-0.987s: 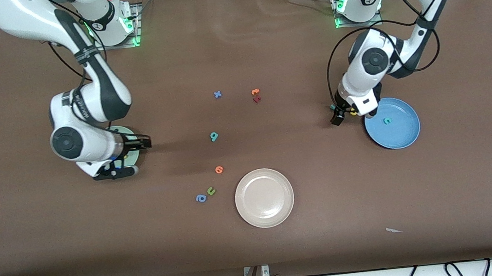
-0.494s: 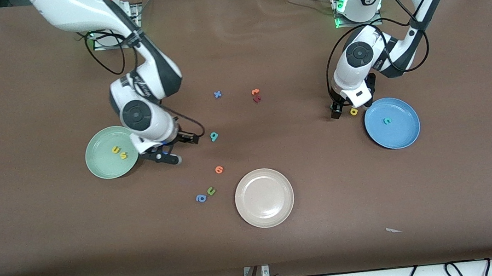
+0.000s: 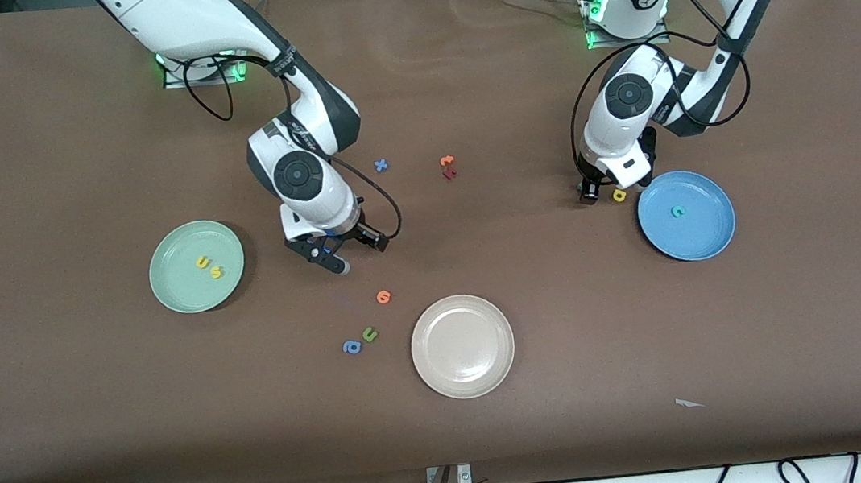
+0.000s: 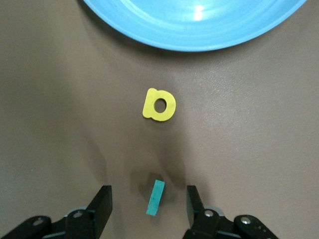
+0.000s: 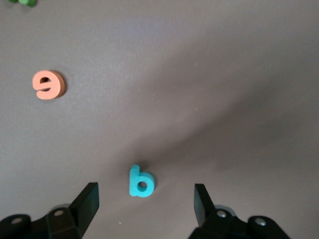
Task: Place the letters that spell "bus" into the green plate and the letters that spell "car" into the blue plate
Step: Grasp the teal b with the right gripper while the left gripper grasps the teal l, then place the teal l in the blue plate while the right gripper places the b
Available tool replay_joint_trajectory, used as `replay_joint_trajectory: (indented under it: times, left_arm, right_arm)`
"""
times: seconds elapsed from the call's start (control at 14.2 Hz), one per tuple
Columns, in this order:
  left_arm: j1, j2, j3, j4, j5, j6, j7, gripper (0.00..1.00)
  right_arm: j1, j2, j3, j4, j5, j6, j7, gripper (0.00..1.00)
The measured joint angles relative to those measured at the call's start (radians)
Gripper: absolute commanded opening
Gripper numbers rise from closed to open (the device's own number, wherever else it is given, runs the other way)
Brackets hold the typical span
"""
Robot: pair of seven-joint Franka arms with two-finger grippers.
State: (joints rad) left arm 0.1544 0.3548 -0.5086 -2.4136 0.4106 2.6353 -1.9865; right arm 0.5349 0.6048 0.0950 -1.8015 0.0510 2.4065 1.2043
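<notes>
Right gripper (image 3: 351, 252) of mine hangs low over the middle of the table, fingers spread wide with the teal "b" (image 5: 141, 181) lying flat between them, gripped by neither, while the green plate (image 3: 186, 298) toward my right arm's end holds the yellow "u" (image 3: 201, 262) and yellow "s" (image 3: 216, 272). Over at my left gripper (image 3: 591, 195), the jaws stand apart around the small teal "r" (image 4: 155, 197), not touching it. The yellow "a" (image 4: 159, 104) lies just beside the blue plate (image 3: 710, 238), which holds the teal "c" (image 3: 677, 211).
</notes>
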Motion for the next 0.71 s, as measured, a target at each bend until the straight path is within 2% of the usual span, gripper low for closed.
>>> replay_joint_trajectory:
  times: [0.07,0.21,0.28,0.35,0.42,0.63,0.71]
  left_arm:
    - [-0.001,0.003,0.000,0.001,0.000,0.000,-0.001,0.68]
    - [-0.001,0.008,0.000,0.001,0.000,0.001,-0.002,0.68]
    - [-0.002,0.010,0.000,0.001,0.000,0.001,-0.002,0.68]
    - [-0.003,0.012,0.000,0.001,0.004,0.001,-0.002,0.64]
    - [-0.005,0.017,0.000,0.001,0.018,0.001,-0.005,0.63]
    - [-0.007,0.030,0.000,0.008,0.032,0.006,-0.013,0.40]
    - [-0.007,0.031,-0.001,0.014,0.033,0.006,-0.013,0.26]
  right_arm:
    - [0.009,0.009,0.000,0.000,0.000,0.015,0.023,0.73]
    - [0.022,0.026,0.000,0.000,0.000,0.039,0.046,0.58]
    - [0.023,0.034,0.000,0.001,0.000,0.048,0.049,0.54]
    - [0.023,0.040,-0.001,0.001,0.000,0.057,0.050,0.47]
    - [0.023,0.046,-0.002,0.001,-0.001,0.063,0.050,0.45]
    - [0.024,0.058,-0.003,0.002,-0.008,0.073,0.050,0.45]
    - [0.025,0.060,-0.003,0.002,-0.008,0.078,0.050,0.45]
